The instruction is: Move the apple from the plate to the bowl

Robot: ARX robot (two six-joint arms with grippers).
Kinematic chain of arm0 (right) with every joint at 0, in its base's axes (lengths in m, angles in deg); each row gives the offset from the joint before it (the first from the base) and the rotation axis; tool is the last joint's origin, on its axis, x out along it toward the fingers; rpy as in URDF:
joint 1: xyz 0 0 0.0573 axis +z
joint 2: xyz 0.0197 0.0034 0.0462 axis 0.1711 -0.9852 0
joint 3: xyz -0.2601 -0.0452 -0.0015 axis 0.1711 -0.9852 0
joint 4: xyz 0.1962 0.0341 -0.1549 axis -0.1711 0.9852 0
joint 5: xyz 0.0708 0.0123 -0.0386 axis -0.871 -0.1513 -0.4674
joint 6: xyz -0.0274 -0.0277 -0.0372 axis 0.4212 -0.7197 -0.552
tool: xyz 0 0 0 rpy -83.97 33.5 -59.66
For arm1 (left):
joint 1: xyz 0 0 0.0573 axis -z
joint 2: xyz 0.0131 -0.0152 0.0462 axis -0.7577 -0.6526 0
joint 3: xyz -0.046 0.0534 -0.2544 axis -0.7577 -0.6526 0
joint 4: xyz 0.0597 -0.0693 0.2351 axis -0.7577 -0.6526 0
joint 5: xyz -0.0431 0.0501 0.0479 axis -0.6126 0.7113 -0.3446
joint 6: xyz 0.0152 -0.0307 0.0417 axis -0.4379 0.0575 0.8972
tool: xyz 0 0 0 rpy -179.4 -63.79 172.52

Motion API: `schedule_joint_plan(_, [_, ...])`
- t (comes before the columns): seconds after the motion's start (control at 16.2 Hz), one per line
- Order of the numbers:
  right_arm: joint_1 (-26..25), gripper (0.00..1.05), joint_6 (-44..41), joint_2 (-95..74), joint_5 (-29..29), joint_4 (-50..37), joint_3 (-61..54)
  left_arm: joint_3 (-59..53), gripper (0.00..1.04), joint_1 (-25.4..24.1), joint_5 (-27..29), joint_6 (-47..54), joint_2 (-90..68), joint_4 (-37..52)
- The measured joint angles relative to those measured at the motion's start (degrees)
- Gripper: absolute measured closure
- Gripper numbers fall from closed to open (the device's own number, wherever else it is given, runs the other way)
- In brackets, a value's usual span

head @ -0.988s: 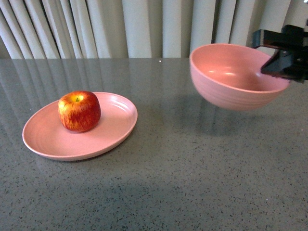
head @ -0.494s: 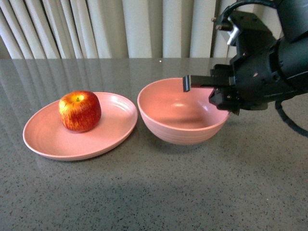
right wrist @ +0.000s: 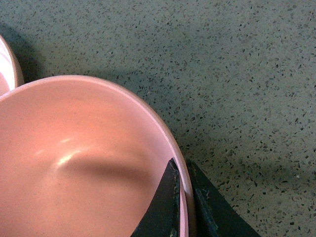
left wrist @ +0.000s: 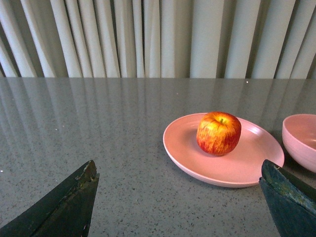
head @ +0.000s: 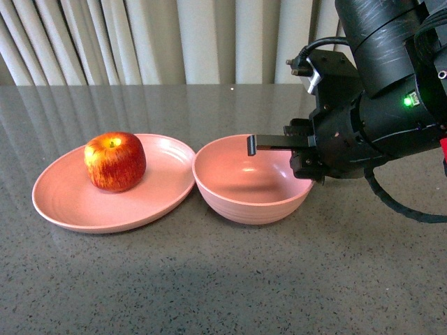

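1. Left gripper: jaws wide apart and holding nothing. Its wrist view looks across the table at the plate, with the fingers well short of it. Judged to be standing ready for the pick, since the fruit lies on its side.
2. Plate: shallow, pink, flat on the table at the left.
3. Apple: upright, stem up, resting on the plate left of its middle. Nothing touches it, so the transfer has not begun.
4. Bowl: deep, pink, empty and level, apparently resting on the table. It sits just beside the plate's right edge; whether the rims touch cannot be told. Judged to be set this close so the carry is short.
5. Right gripper: closed on the bowl's right rim, one finger inside the wall and one outside. The hold steadies the bowl at its far side, leaving the mouth open toward the plate.
6. Concern: a finger lies inside the bowl, so a drop toward its left half looks safer.
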Motion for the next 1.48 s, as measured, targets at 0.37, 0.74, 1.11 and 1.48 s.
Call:
schedule_joint_plan(0.37, [-0.02,0.67,1.14,2.08,-0.17,-0.17,-1.33,0.0,0.07,0.0,0.0,0.0,0.0,0.0])
schedule_joint_plan(0.74, [-3.23,0.04,2.58,23.91,-3.17,-7.04,-11.28,0.0,0.07,0.0,0.0,0.0,0.0,0.0])
schedule_joint_plan(1.11, [-8.57,0.07,2.56,51.76,-3.13,-10.45,-28.39,0.0,0.07,0.0,0.0,0.0,0.0,0.0])
schedule_joint_plan(1.48, [-16.63,0.57,-12.09,85.24,5.25,-8.28,-53.96,0.0,0.07,0.0,0.0,0.0,0.0,0.0])
